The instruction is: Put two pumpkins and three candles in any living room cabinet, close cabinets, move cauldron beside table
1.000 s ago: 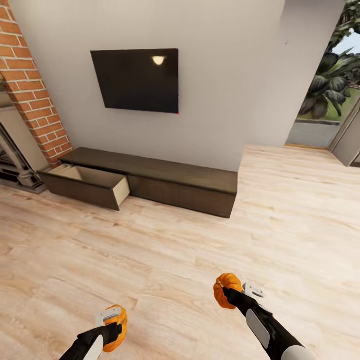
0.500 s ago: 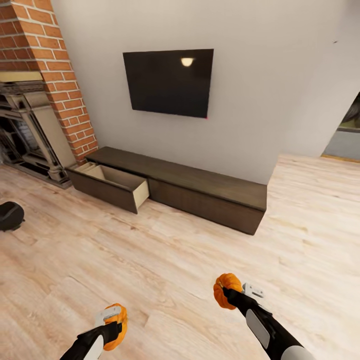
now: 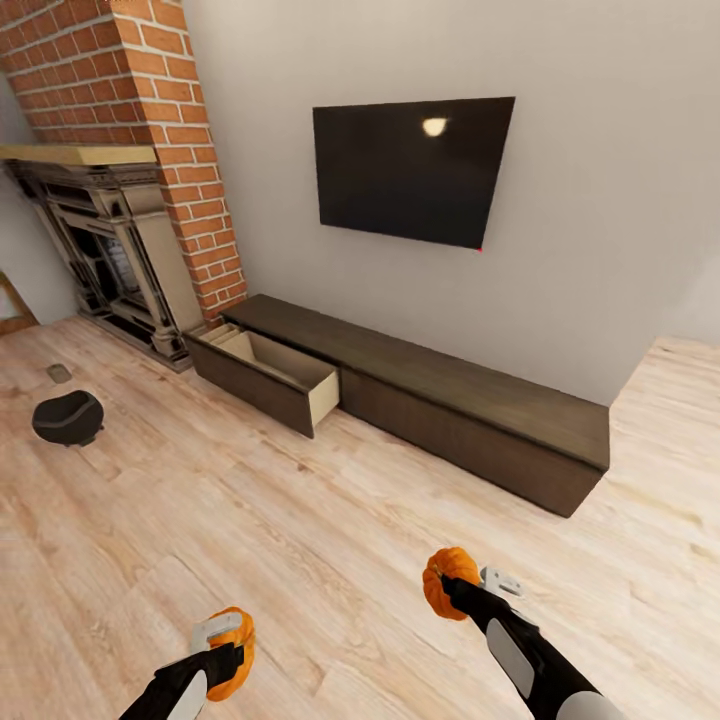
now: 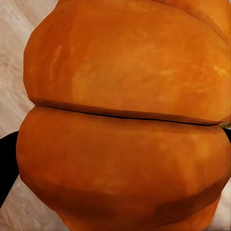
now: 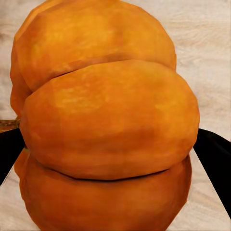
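Left end effector (image 3: 228,655) low at the near edge of the head view, clamped on a pumpkin (image 3: 236,652); in the left wrist view that pumpkin (image 4: 125,115) sits right up against the lens, with black finger (image 4: 6,163) visible at one side. Right end effector (image 3: 452,592) a bit further forward, closed on the second pumpkin (image 3: 445,580); in the right wrist view its ribbed body (image 5: 103,125) is pinched between two black fingers (image 5: 214,159). Both held above bare pale wood floor (image 3: 300,540). Further out on the left, the black cauldron (image 3: 67,417) sits on the floor, a small grey-beige object (image 3: 58,373) just past it, too small to identify. Beyond that, the long dark cabinet (image 3: 450,410) runs along the grey wall; its left-end drawer (image 3: 268,375) is pulled out, pale interior showing, rest of the front shut. Brick fireplace (image 3: 110,240) stands beside the cabinet's left end, a dark wall screen (image 3: 412,170) hangs above the cabinet.
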Controlling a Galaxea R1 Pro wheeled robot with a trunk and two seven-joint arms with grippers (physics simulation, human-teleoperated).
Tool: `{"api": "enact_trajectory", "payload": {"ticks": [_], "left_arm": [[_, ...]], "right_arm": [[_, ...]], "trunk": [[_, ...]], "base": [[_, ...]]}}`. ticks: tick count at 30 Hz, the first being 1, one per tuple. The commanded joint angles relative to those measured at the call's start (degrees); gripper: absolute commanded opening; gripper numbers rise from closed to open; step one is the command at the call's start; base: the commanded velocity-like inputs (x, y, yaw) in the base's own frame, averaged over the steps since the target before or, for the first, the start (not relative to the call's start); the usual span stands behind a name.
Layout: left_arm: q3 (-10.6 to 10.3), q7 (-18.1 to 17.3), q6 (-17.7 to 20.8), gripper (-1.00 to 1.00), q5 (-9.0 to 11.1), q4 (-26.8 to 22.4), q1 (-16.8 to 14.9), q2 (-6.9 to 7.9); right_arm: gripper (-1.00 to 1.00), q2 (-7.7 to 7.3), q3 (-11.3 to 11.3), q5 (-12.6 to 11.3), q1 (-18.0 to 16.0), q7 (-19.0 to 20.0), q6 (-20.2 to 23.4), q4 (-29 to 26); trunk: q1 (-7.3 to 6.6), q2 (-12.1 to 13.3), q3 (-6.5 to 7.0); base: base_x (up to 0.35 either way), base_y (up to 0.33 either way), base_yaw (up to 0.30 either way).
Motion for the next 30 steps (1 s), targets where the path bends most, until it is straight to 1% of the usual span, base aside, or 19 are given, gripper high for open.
{"api": "enact_trajectory", "payload": {"ticks": [1,3,6,8,28,30], "left_arm": [[-0.47,0.6,0.17,-1.0,0.51,-0.1,-0.04,0.05],[-0.47,0.59,0.17,-1.0,0.51,-0.1,-0.04,0.07],[-0.47,0.6,0.17,-1.0,0.51,-0.09,-0.04,0.08],[-0.47,0.6,0.17,-1.0,0.48,-0.1,-0.04,0.08],[-0.47,0.61,0.17,-1.0,0.35,-0.1,-0.04,0.08],[-0.43,0.61,0.17,-1.0,0.3,-0.1,-0.04,-0.03]], "right_arm": [[-1.0,-0.07,0.49,-0.4,-0.01,-0.52,0.21,-0.19],[-1.0,-0.06,0.8,-0.4,-0.01,-0.61,0.21,-0.19],[-1.0,0.06,2.72,-0.47,-0.01,-1.4,0.14,-0.19],[-1.0,0.14,3.02,-0.47,-0.03,-1.75,0.13,-0.19],[-1.0,0.28,3.41,-0.39,-0.06,-2.14,0.21,-0.19],[-1.0,0.57,3.89,-0.39,-0.06,-2.14,0.21,-0.19]], "trunk": [[0.03,-0.03,-0.02],[0.03,-0.03,0.02],[0.03,-0.03,0.09],[0.03,-0.03,0.14],[0.03,-0.03,0.65],[0.03,-0.03,0.7]], "base": [[0.326,0.112,0.281],[0.326,0.114,0.281],[0.325,0.115,0.281],[0.325,0.116,0.281],[0.317,0.127,0.281],[0.263,0.123,0.282]]}}
